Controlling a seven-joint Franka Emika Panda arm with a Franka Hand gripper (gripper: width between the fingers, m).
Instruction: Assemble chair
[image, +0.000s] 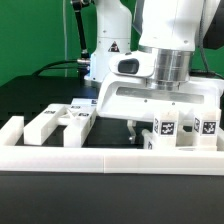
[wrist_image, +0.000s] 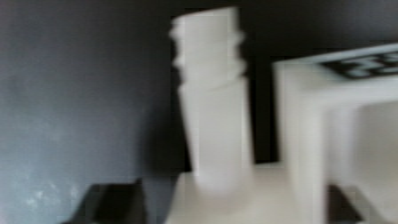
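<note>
My gripper (image: 160, 126) hangs low over the black table with its jaws wide apart. A white chair post (image: 163, 130) stands between them. In the wrist view the post (wrist_image: 214, 100) runs away from the camera and ends in a grooved tip. The dark fingers (wrist_image: 111, 200) sit on either side of its near end, and a thin gap shows on one side. The gripper (wrist_image: 231, 206) looks open around the post. A second, tagged white piece (wrist_image: 334, 110) stands right beside it and also shows in the exterior view (image: 205, 128).
More white chair bars (image: 50, 122) and a tagged block (image: 82, 113) lie on the exterior view's left. The long low white border rail (image: 110, 156) runs along the front. The arm's base (image: 105, 50) stands behind, before a green backdrop.
</note>
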